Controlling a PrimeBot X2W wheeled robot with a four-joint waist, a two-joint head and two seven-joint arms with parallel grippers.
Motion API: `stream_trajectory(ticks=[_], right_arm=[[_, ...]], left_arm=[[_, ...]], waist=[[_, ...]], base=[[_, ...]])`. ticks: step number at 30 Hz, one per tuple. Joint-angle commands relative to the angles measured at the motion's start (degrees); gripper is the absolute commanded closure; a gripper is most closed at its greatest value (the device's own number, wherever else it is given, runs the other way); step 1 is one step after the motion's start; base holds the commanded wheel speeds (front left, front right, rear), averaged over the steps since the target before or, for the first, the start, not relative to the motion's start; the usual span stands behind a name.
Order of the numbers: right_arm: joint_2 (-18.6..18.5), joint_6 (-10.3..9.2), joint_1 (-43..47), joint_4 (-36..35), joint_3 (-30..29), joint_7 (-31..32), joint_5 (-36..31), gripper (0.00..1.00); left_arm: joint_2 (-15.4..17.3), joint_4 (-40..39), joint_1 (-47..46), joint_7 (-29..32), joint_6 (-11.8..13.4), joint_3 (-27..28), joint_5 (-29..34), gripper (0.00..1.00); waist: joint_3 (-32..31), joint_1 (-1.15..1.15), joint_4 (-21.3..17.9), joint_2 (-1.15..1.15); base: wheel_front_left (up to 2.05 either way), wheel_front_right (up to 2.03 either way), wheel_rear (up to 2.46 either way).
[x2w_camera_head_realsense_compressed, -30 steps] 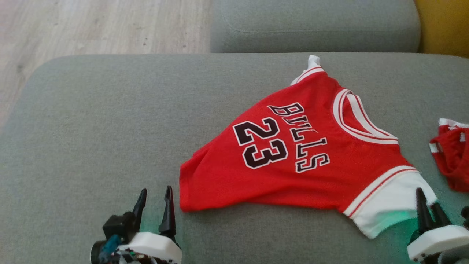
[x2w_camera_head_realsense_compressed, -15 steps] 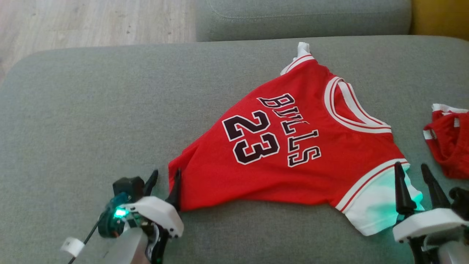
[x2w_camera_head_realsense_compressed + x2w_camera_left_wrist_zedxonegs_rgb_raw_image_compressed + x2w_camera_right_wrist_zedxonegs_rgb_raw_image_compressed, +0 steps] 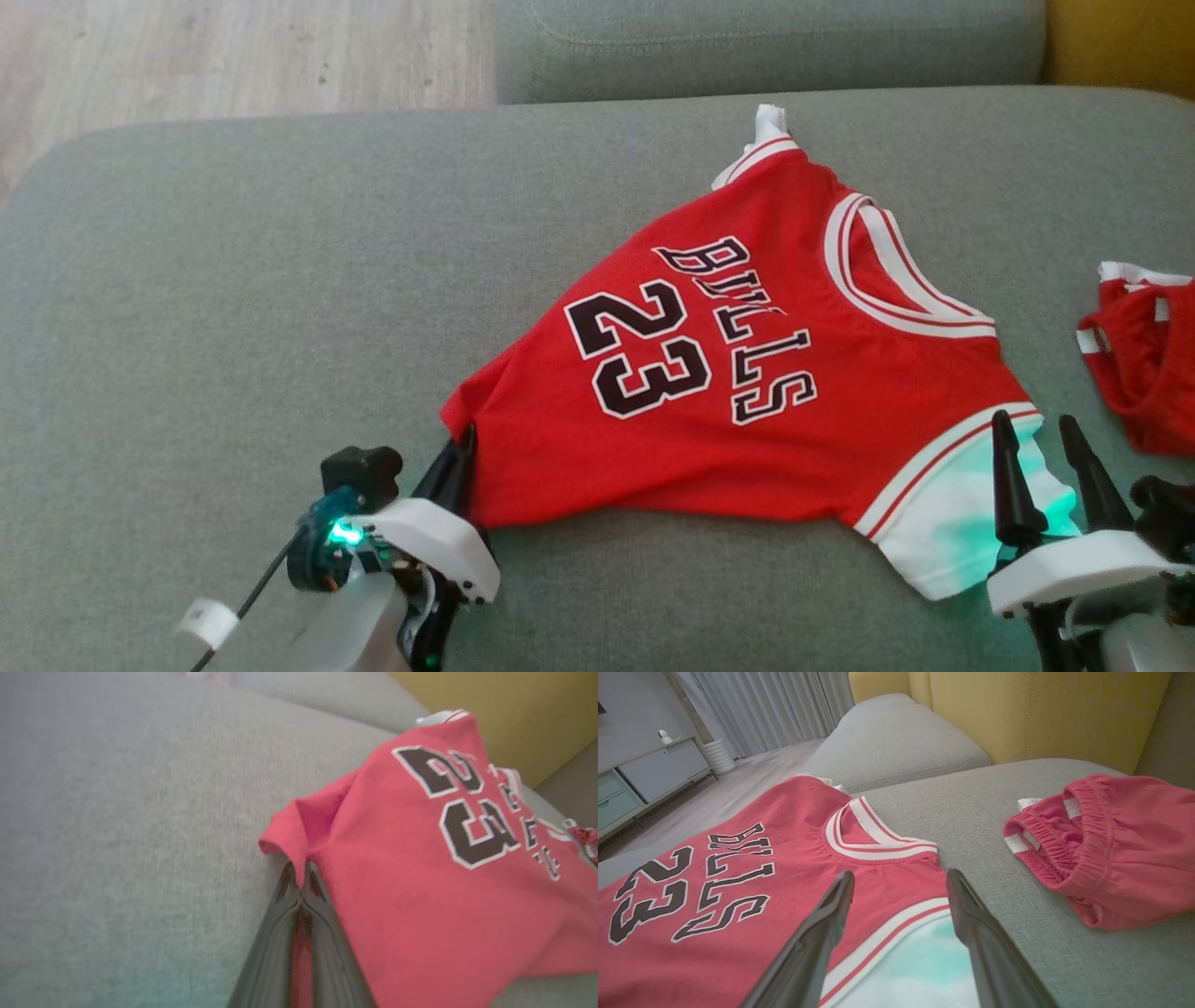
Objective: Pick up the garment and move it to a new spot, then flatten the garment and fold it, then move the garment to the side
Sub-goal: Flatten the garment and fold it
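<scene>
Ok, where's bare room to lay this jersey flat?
Widest bare patch: the seat cushion left of the jersey, out to its rounded edge, beyond the left gripper pinching the hem corner. A narrower strip lies between jersey and back cushion. Crowded on the right: right gripper, then the red shorts.

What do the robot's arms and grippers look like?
The left gripper and right gripper each have two long, tapering black fingers on a white housing. The left wrist carries a glowing green light, a thin dark cable and a white tag.
</scene>
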Motion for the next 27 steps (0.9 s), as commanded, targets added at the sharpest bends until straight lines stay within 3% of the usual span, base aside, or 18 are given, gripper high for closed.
stream_trajectory(ticks=[1, 8, 20, 27], right_arm=[[-0.38, -0.04, -1.65, -1.04, 1.05, -0.18, -0.42, 0.00], [0.79, -0.04, -0.41, 0.95, 1.13, -1.11, 0.27, 0.00], [3.46, -0.04, 1.02, 6.67, 1.19, -3.55, 1.63, 0.00], [3.56, -0.04, -0.97, 7.76, 2.49, -4.05, 1.43, 0.00]], left_arm=[[1.70, -2.46, -2.48, -3.27, 0.04, 0.58, -0.77, 1.00], [3.58, -8.24, -2.21, -6.20, 0.03, -0.53, -0.39, 1.00], [5.27, -34.15, 6.10, -6.33, 0.62, 0.00, 7.43, 1.00], [6.67, -36.94, 7.85, -4.47, 2.03, 0.61, 6.83, 1.00]], waist=[[-0.71, 0.00, 0.46, 0.00], [-3.71, 0.00, 2.65, 0.00], [-7.27, 0.00, 9.70, 0.00], [-5.75, 0.00, 9.88, 0.00]], base=[[0.00, 0.00, 0.00], [0.00, 0.00, 0.00], [0.00, 0.00, 0.00], [0.00, 0.00, 0.00]])
